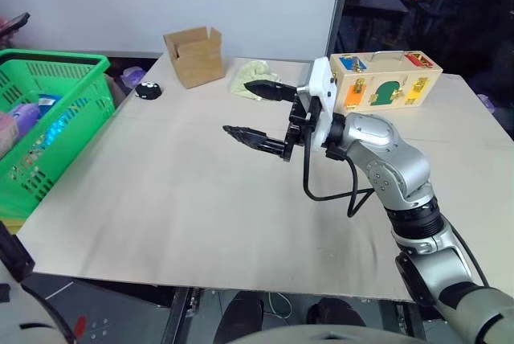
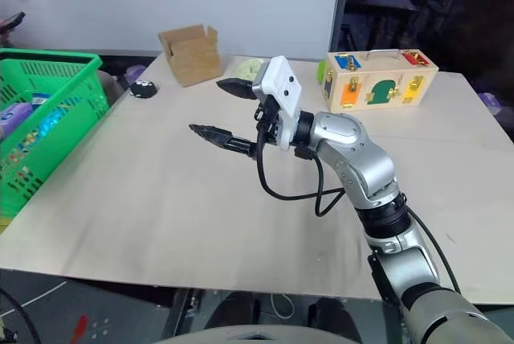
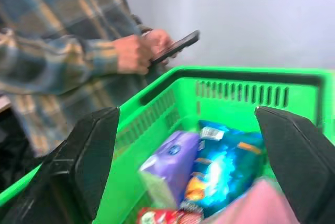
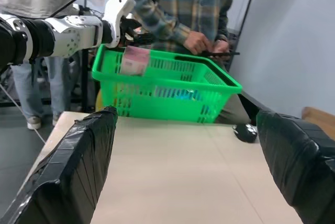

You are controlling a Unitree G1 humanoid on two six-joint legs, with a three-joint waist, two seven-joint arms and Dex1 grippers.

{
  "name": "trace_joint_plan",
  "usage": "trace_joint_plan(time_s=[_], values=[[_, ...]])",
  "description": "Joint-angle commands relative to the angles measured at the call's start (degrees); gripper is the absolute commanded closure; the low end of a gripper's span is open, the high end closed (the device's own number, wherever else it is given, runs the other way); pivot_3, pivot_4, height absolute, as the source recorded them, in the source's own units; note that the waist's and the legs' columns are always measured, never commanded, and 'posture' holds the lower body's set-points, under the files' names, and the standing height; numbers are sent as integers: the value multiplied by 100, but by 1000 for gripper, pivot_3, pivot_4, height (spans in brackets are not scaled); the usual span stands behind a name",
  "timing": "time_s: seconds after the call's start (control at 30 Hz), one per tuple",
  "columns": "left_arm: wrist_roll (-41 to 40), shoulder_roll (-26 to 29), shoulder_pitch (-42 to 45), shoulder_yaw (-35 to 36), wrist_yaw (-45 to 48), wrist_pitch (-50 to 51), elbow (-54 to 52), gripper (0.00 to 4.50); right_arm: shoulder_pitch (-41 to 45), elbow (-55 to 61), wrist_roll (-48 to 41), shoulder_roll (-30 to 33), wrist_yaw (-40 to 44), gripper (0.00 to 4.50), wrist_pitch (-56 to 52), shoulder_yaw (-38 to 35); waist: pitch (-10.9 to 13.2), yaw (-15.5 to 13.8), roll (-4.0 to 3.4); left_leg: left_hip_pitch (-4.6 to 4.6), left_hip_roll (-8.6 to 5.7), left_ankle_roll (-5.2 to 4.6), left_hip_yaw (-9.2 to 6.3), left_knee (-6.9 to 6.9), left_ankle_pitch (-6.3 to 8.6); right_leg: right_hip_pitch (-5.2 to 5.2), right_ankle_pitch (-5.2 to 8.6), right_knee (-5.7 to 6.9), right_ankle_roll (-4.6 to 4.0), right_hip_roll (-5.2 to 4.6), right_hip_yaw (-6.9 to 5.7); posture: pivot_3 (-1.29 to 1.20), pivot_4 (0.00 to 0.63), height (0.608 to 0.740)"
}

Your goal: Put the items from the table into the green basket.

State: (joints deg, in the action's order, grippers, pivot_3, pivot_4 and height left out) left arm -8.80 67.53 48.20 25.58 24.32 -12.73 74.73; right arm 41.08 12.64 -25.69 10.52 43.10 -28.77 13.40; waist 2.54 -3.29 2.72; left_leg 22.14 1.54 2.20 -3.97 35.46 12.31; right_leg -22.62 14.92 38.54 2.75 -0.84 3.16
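Observation:
The green basket (image 1: 56,59) stands off the left edge of the table (image 1: 201,199). My left gripper (image 3: 187,111) hangs open over it, fingers wide apart. The pink carton (image 4: 135,60) shows blurred just under that gripper (image 4: 133,30), level with the basket's rim (image 4: 220,80) and free of the fingers. It also appears low between the fingers as a pink carton (image 3: 261,203). A purple packet (image 3: 170,156) and a blue packet (image 3: 225,166) lie in the basket. My right gripper (image 1: 237,108) is open and empty over the middle of the table, pointing left.
A cardboard box (image 1: 194,55), a small black round object (image 1: 148,90), a pale green cloth (image 1: 253,75) and a wooden latch box (image 1: 385,79) sit along the table's far side. A person in a plaid shirt (image 3: 63,41) holding a phone stands behind the basket.

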Motion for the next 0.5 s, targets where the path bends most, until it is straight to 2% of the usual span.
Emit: trace_joint_plan(time_s=[0.03,0.13,0.23,0.37,0.5], values=[[-363,-54,6,245,437,-290,-557,65,62,193,6,42,-48,0,86,-133,0,51,1,-1,0,0,0,0,0,0,0,3,0,0,0,136,0,740],[-800,-346,-162,392,1037,-77,-1366,65,27,181,31,95,-43,0,105,-149,0,76,1,-1,0,0,-3,1,0,0,0,7,-1,0,-1,136,0,740],[-1285,-777,-795,510,1290,579,-2881,65,-39,170,69,153,-36,0,122,-157,0,96,-3,-1,-2,1,1,2,-1,2,-1,8,-2,-4,6,143,0,740],[-2118,-1465,-2135,497,1224,2092,-5654,65,-141,213,78,249,-57,0,104,-201,1,134,-5,-8,-3,0,11,3,0,-1,-1,22,-2,-8,22,139,0,740],[-2766,-2160,-3248,113,847,3291,-8095,65,-357,324,135,462,-146,0,50,-300,-3,183,-2,-12,-2,0,17,2,0,-2,-1,28,-2,-6,35,127,0,740]])
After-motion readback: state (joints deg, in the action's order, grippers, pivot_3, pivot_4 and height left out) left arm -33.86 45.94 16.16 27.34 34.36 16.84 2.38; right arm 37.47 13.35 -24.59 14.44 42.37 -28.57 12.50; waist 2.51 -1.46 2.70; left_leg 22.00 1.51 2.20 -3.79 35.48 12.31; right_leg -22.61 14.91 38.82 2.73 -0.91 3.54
